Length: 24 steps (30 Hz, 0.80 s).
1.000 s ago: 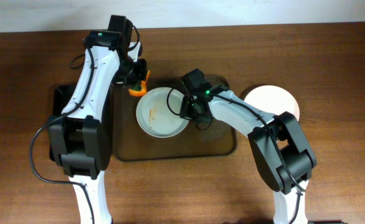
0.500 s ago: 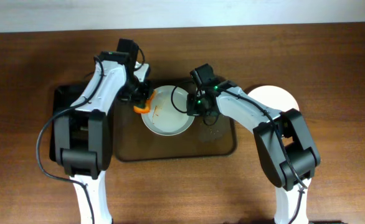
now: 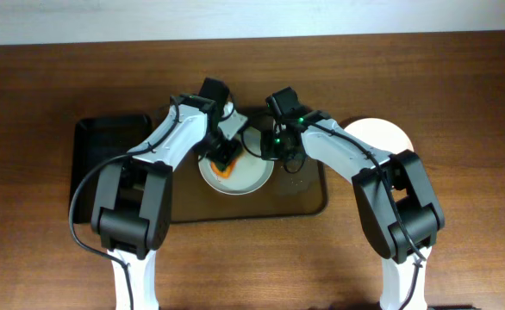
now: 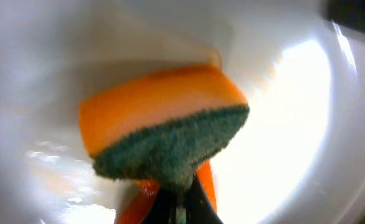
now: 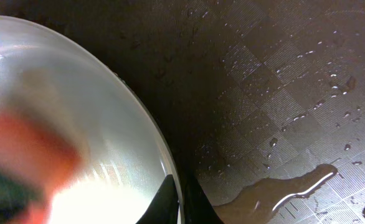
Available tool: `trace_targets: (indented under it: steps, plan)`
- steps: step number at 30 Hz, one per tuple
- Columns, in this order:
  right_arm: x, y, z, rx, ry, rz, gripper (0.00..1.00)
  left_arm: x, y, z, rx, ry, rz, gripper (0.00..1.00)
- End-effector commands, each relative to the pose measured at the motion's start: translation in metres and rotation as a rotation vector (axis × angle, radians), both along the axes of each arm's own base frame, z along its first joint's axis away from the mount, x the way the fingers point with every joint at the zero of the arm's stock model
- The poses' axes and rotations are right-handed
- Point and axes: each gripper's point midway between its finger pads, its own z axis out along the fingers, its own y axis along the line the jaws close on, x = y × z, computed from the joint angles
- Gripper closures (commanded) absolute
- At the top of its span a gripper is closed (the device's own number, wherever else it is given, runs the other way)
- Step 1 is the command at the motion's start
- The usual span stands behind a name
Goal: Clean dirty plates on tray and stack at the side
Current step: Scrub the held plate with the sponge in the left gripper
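Overhead, the left hand (image 3: 221,160) is clamped on an orange sponge (image 3: 225,170) with a green scouring face, pressing it onto the white plate (image 3: 251,176). That plate lies in the brown tray (image 3: 308,195). The right hand (image 3: 273,153) pinches the plate's right rim, closed tight on either side of it. A second plate (image 3: 382,138) sits on the tabletop (image 3: 459,215) just right of the tray. A black tray (image 3: 97,142) lies to the left.

orange-green sponge (image 4: 164,124), black tray (image 3: 90,139), wooden table (image 3: 459,258), perhaps spilled water (image 5: 288,190).
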Motion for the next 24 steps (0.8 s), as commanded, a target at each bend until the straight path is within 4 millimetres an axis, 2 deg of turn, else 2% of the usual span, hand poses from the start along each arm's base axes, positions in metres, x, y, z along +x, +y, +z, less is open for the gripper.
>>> trace_targets:
  steps: [1, 5, 7, 8, 10, 11, 13, 18, 20, 23, 24]
  plan:
    - [-0.007, -0.002, -0.016, -0.026, 0.031, -0.006, 0.96, -0.047, -0.004, -0.018, -0.124, 0.197, -0.093, 1.0]
    - [-0.007, -0.002, -0.016, -0.026, 0.032, -0.006, 0.96, -0.039, 0.01, -0.021, -0.096, 0.179, -0.071, 1.0]
    - [-0.007, -0.002, -0.016, -0.026, 0.032, -0.006, 0.96, -0.02, 0.041, -0.032, 0.089, 0.131, 0.094, 1.0]
    - [-0.007, -0.002, -0.016, -0.026, 0.031, -0.006, 0.96, -0.008, 0.066, -0.036, 0.234, 0.085, 0.234, 1.0]
    - [-0.007, -0.003, -0.016, -0.026, 0.031, -0.006, 0.96, 0.012, 0.121, -0.031, 0.533, -0.056, 0.558, 1.0]
    - [-0.007, -0.003, -0.016, -0.026, 0.031, -0.006, 0.96, 0.016, 0.128, -0.029, 0.568, -0.094, 0.639, 1.0]
    - [-0.007, -0.003, -0.016, -0.026, 0.031, -0.006, 0.96, 0.023, 0.127, -0.029, 0.556, -0.122, 0.715, 1.0]
    - [-0.007, -0.002, -0.016, -0.026, 0.031, -0.006, 0.96, 0.047, 0.116, -0.028, 0.493, -0.21, 0.722, 1.0]
    - [-0.008, -0.003, -0.017, -0.026, 0.033, -0.005, 0.96, 0.058, 0.094, -0.029, 0.402, -0.226, 0.613, 1.0]
    - [-0.011, -0.003, -0.019, -0.023, 0.043, -0.003, 0.96, 0.075, 0.027, -0.024, 0.103, -0.248, 0.31, 1.0]
    - [-0.012, -0.002, -0.02, -0.02, 0.047, -0.001, 0.96, 0.077, 0.012, -0.021, 0.029, -0.256, 0.239, 1.0]
